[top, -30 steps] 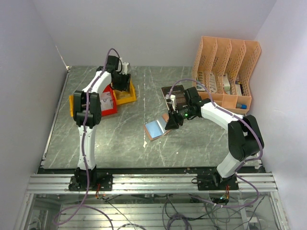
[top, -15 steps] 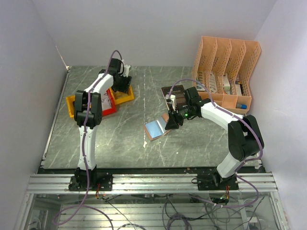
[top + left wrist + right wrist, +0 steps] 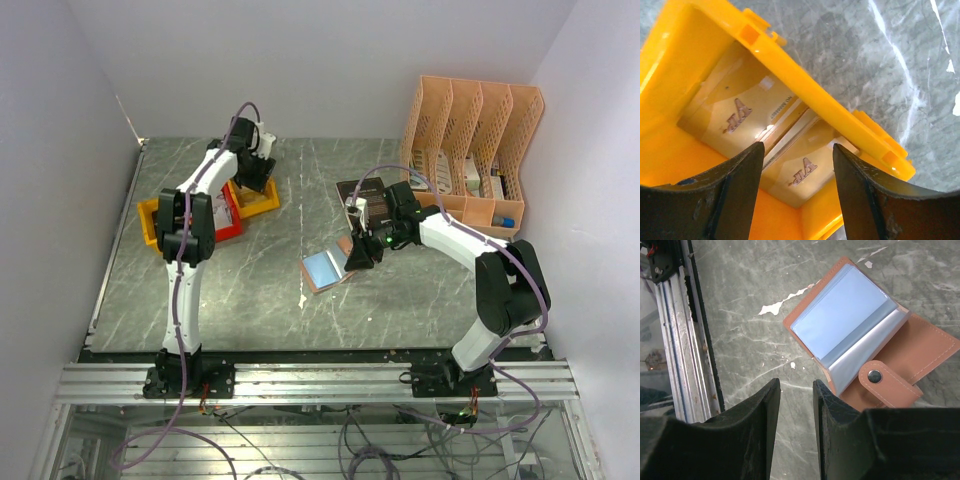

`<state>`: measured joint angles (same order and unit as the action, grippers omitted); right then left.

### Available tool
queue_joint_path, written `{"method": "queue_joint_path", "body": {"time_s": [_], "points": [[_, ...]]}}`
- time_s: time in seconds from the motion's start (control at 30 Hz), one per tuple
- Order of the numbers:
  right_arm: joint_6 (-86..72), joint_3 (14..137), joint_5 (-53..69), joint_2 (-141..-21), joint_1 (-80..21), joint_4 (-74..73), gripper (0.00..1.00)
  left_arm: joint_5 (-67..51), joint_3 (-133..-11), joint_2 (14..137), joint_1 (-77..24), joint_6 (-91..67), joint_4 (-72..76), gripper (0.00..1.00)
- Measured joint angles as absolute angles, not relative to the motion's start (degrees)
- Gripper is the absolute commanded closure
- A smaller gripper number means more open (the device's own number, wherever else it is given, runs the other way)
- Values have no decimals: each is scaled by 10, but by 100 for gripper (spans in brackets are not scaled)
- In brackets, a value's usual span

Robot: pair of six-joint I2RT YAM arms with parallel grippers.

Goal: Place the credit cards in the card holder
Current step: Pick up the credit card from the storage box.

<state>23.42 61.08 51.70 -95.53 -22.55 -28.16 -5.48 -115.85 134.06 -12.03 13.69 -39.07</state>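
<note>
Left hand spread, empty, over the yellow bin — right hand narrowly parted, empty, near the open card holder.

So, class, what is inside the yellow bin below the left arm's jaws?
Orange-gold cards lie in the yellow bin, two logo-printed faces showing. Whether more lie beneath cannot be seen, and the jaws cover the bin's near end.

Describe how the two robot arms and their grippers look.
Both the left arm and right arm have white links, black joints and a purple cable looped alongside. The left gripper and right gripper have broad, matte black fingers.
</note>
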Motion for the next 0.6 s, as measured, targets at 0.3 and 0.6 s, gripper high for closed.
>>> {"method": "queue_joint_path", "body": {"time_s": [0.3, 0.6], "points": [[234, 611, 518, -955, -225, -282, 67, -112, -1164, 1359, -113, 132, -413, 35], [234, 611, 519, -955, -224, -282, 67, -162, -1157, 1350, -107, 99, -431, 44]]}}
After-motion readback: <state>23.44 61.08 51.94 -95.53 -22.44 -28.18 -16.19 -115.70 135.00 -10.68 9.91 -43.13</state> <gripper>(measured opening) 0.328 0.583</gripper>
